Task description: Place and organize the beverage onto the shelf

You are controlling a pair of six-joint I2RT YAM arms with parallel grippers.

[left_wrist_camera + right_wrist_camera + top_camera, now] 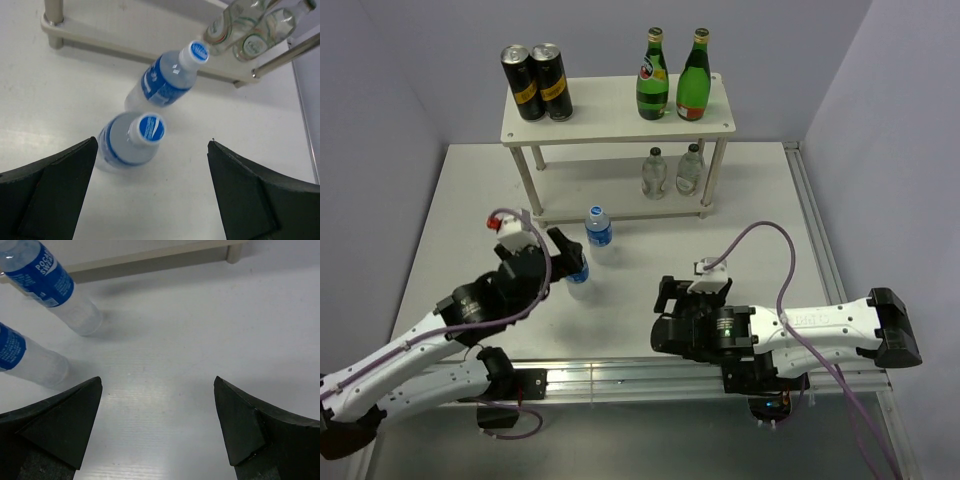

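- Well short of the shelf [610,125], the right gripper [666,300] hangs wide open and empty.
- Closer to the shelf, the left gripper [565,252] is spread wide at the nearer water bottle [577,272], gripping nothing.
- This bottle and a second water bottle [599,228] stand on the table [770,220] just before the shelf, so both are probably still to place.
- Apparently done: black cans [528,85] and green bottles [653,78] on top, clear bottles [653,172] below.
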